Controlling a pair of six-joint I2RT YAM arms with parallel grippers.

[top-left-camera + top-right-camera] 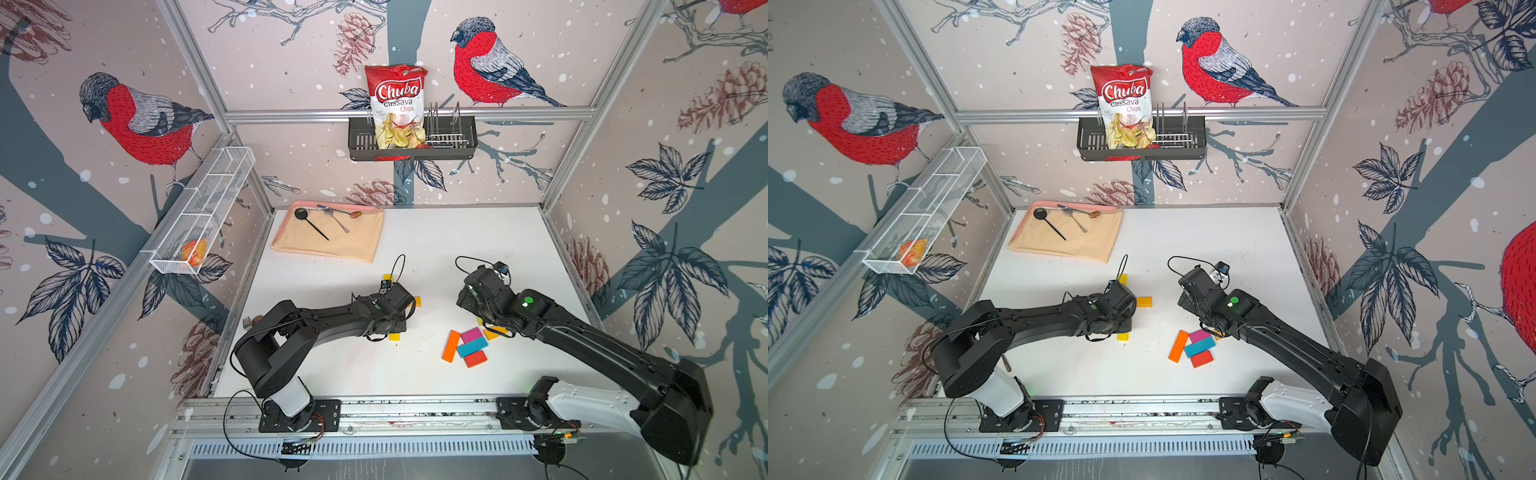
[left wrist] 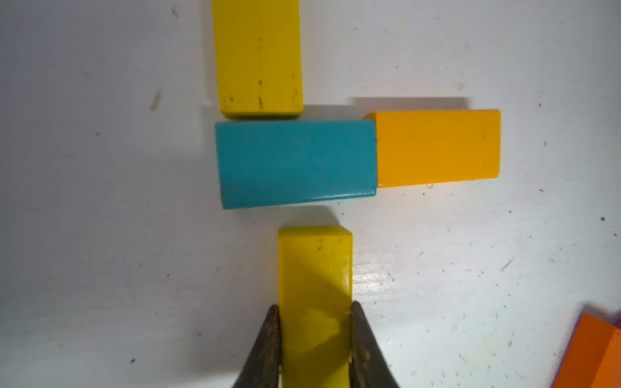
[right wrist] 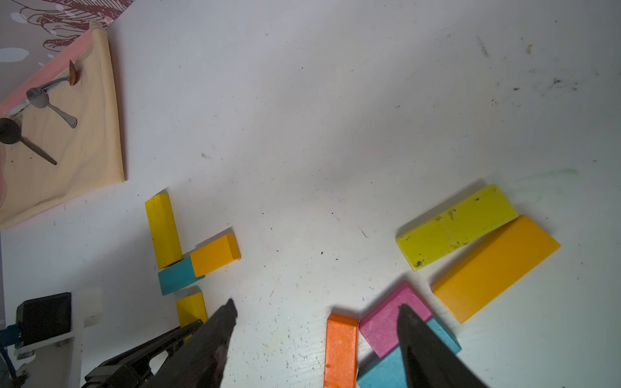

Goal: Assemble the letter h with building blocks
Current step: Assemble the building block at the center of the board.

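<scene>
Top view, rack (image 1: 361,141) holding chips bag (image 1: 397,104)

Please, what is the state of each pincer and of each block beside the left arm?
left pincer, shut on the held yellow block.
held yellow block, gripped across its width, apart from the teal block.
teal block, flat, touching the amber block.
amber block, lying free.
other yellow block, flat, ungripped.
right pincer, open, empty.

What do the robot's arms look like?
The left arm and right arm are black with white bases. Black cables loop from their wrists. The right carries a green dot. The left end effector and right end effector are dark and pointed.
</scene>
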